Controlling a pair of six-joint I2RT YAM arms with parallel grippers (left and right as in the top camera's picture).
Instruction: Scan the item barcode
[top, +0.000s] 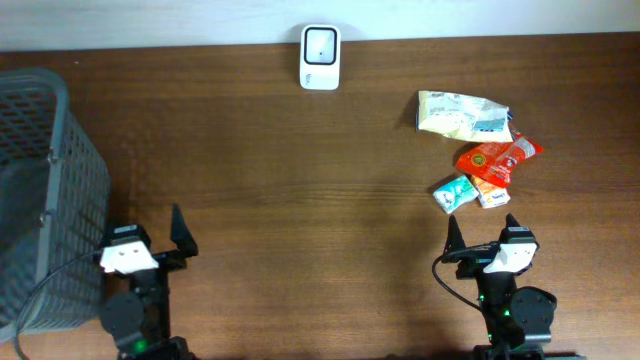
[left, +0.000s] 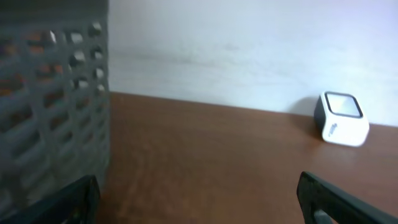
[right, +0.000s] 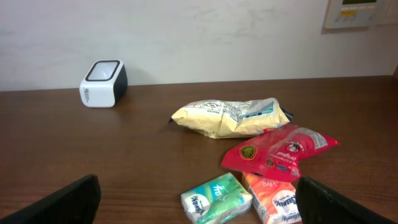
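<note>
A white barcode scanner (top: 320, 58) stands at the table's far edge, also seen as a small white box (left: 342, 118) (right: 103, 83). At the right lie the items: a yellow snack bag (top: 462, 114) (right: 230, 117), a red packet (top: 497, 158) (right: 283, 150), a green tissue pack (top: 454, 193) (right: 216, 199) and an orange tissue pack (top: 491, 196) (right: 272, 200). My right gripper (top: 485, 228) (right: 199, 205) is open just in front of the tissue packs, holding nothing. My left gripper (top: 152, 228) (left: 199, 202) is open over bare wood at the near left.
A grey mesh basket (top: 40, 190) (left: 53, 99) stands at the left edge, right beside the left arm. A white wall (right: 186, 31) rises behind the table's far edge.
</note>
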